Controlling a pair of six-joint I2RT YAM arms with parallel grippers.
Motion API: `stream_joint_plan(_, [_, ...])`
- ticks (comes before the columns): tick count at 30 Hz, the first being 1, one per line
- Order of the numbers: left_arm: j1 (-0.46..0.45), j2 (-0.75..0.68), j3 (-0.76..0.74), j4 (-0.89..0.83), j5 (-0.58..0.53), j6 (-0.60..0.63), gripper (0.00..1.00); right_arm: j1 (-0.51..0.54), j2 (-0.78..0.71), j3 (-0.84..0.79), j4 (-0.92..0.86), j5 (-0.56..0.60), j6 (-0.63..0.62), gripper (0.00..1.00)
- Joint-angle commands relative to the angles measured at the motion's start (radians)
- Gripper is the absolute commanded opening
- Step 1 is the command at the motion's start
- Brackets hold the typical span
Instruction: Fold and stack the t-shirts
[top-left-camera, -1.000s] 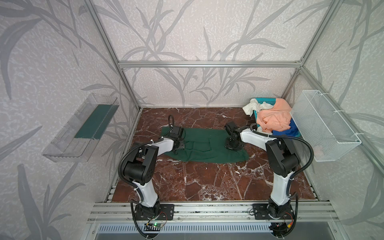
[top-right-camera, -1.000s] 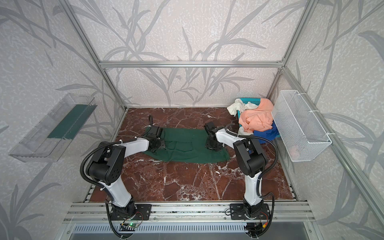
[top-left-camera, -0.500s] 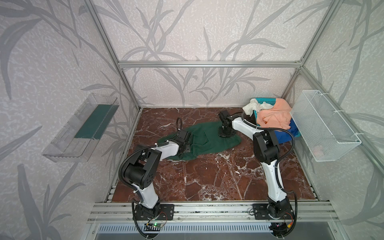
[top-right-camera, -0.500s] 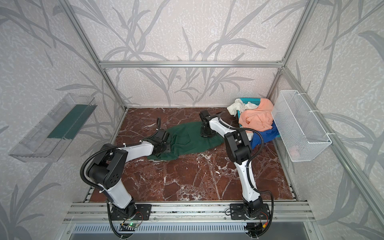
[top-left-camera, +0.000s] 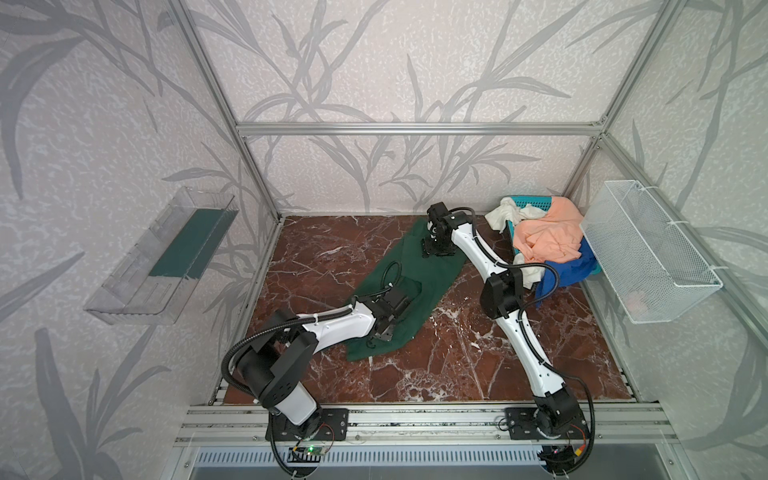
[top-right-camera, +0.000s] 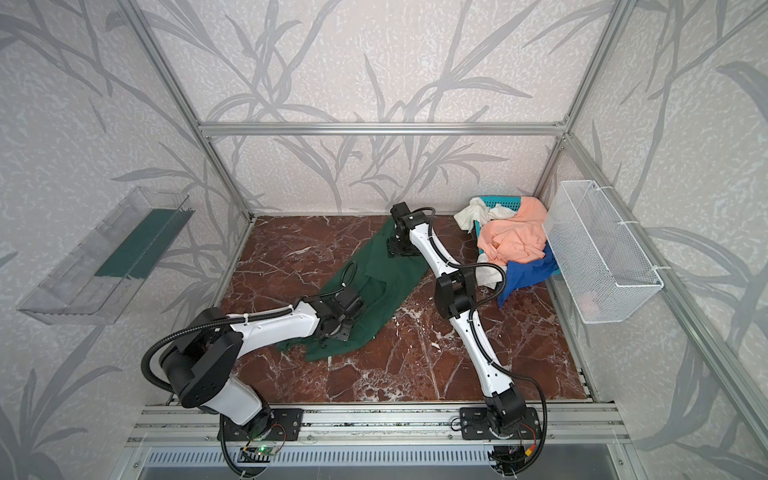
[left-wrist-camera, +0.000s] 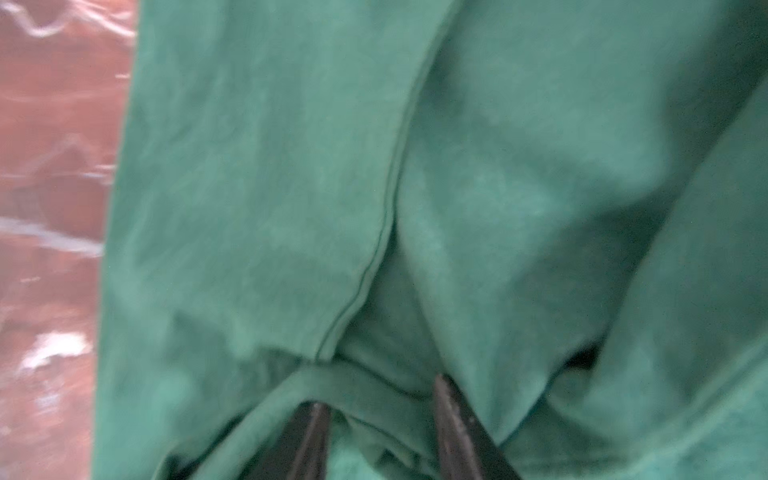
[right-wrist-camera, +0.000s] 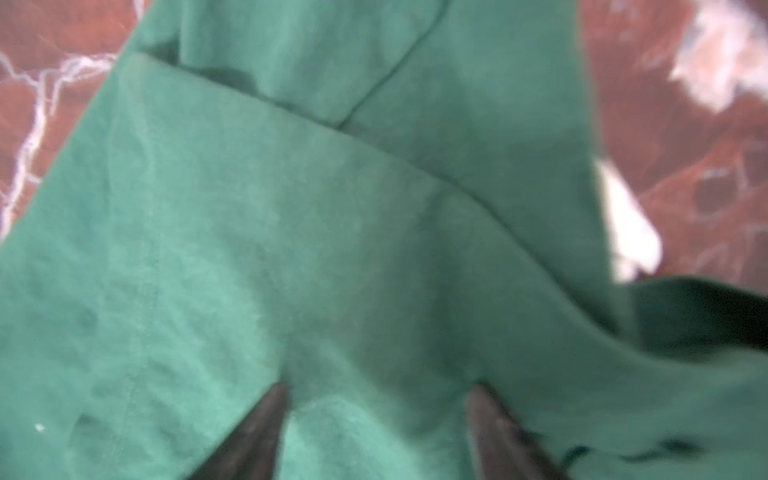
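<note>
The dark green t-shirt (top-left-camera: 432, 282) (top-right-camera: 390, 270) lies in a long diagonal band on the marble floor, from back centre to front left. My left gripper (top-left-camera: 384, 332) (left-wrist-camera: 382, 407) is on its near end, open, with a ridge of green cloth lying across between the fingertips. My right gripper (top-left-camera: 434, 249) (right-wrist-camera: 376, 392) rests on the far end, open, its tips pressed onto flat cloth. The peach-orange t-shirt (top-left-camera: 544, 237), the royal blue one (top-left-camera: 569, 270) and the white one (top-left-camera: 511, 212) are heaped at the back right.
The heap sits in a teal slotted basket (top-left-camera: 532, 203) in the back right corner. A white wire-mesh basket (top-left-camera: 648, 257) hangs on the right wall. A clear plastic shelf (top-left-camera: 166, 257) holding a green sheet hangs on the left wall. Aluminium frame posts border the floor.
The green shirt, spread sideways a second ago, now runs diagonally: my right gripper drew its end to the back, my left drew its end forward. Both grippers have opened.
</note>
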Motion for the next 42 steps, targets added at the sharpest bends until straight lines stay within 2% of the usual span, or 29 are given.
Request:
stream_joint_plan(1, [0.006, -0.04, 0.04, -0.101, -0.053, -0.002, 0.53, -0.026, -0.114, -0.179, 0.018, -0.044, 0.0, 0.86])
stream_joint_plan(4, [0.006, -0.08, 0.03, -0.101, -0.044, 0.001, 0.63, -0.032, -0.214, -0.259, 0.073, -0.045, 0.0, 0.93])
stream_joint_plan(11, [0.009, -0.185, -0.004, -0.102, -0.066, -0.003, 0.85, -0.043, -0.331, -0.262, -0.025, 0.064, 0.049, 0.99])
stream_joint_plan(13, [0.01, -0.2, -0.011, -0.098, -0.065, -0.003, 0.87, -0.044, -0.384, -0.335, -0.021, 0.089, 0.075, 0.99])
stream_joint_plan(16, [0.012, -0.211, -0.024, -0.089, -0.066, -0.004, 0.88, -0.047, -0.503, -0.551, 0.082, 0.106, 0.123, 0.99])
stream_joint_plan(19, [0.013, -0.209, -0.029, -0.082, -0.059, -0.001, 0.87, -0.075, -0.622, -0.796, 0.235, 0.048, 0.171, 0.92])
stream_joint_plan(21, [0.015, -0.21, -0.033, -0.075, -0.051, 0.004, 0.88, -0.106, -0.675, -0.935, 0.332, 0.001, 0.208, 0.83])
stream_joint_plan(24, [0.017, -0.207, -0.036, -0.06, -0.035, 0.016, 0.88, -0.153, -0.708, -1.066, 0.43, -0.064, 0.254, 0.71])
stream_joint_plan(27, [0.017, -0.204, -0.037, -0.05, -0.021, 0.024, 0.88, -0.183, -0.701, -1.139, 0.523, -0.103, 0.281, 0.66])
stream_joint_plan(34, [0.017, -0.216, -0.04, -0.038, -0.013, 0.04, 0.88, -0.22, -0.595, -1.116, 0.566, -0.109, 0.315, 0.55])
stream_joint_plan(37, [0.016, -0.222, -0.043, -0.032, -0.006, 0.049, 0.88, -0.225, -0.542, -1.055, 0.57, -0.11, 0.312, 0.46])
stream_joint_plan(42, [0.016, -0.2, -0.037, -0.028, 0.021, 0.063, 0.88, -0.225, -0.419, -0.873, 0.515, -0.112, 0.276, 0.17])
